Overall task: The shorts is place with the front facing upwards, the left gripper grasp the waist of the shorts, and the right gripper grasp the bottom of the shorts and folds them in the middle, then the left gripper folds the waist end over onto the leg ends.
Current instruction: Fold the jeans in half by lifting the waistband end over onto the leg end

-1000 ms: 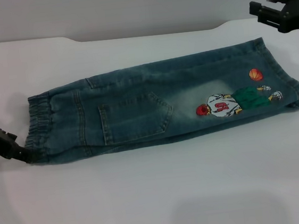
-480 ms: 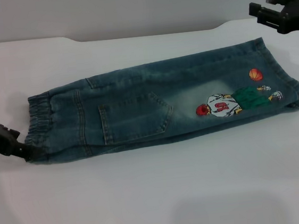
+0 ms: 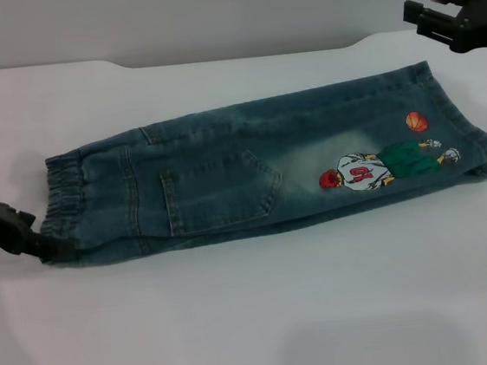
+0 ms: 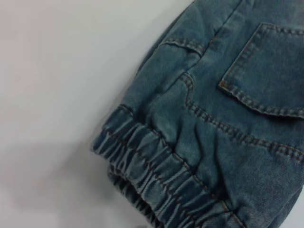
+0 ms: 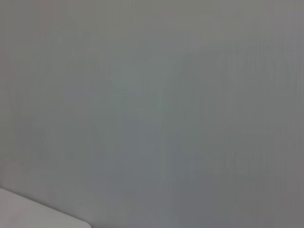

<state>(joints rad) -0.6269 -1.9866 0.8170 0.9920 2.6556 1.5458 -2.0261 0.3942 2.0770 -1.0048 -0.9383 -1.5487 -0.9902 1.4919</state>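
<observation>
On the white table in front of me, the shorts lie folded lengthwise into one long band, running from my robot's left to its right and tilting slightly away toward the right end. The back patch pocket faces up near the middle, and the cartoon basketball-player print with its orange ball sits close to the leg ends, where the two hems lie stacked one over the other. The waist of the shorts is the gathered, puckered end at the left; in the left wrist view I see that elastic band close up, ruffled and lying on the table, with the curved seam and a corner of the pocket above it. The left gripper is low at the table's left edge, its tip right against the near corner of the waistband; I cannot tell from these views whether its fingers have closed on the cloth or only touch it. The right gripper hangs in the air at the far right, above and behind the leg ends and well clear of the denim, its forked fingers spread apart and holding nothing. My right wrist view shows only a plain grey surface and a sliver of the table's corner.
</observation>
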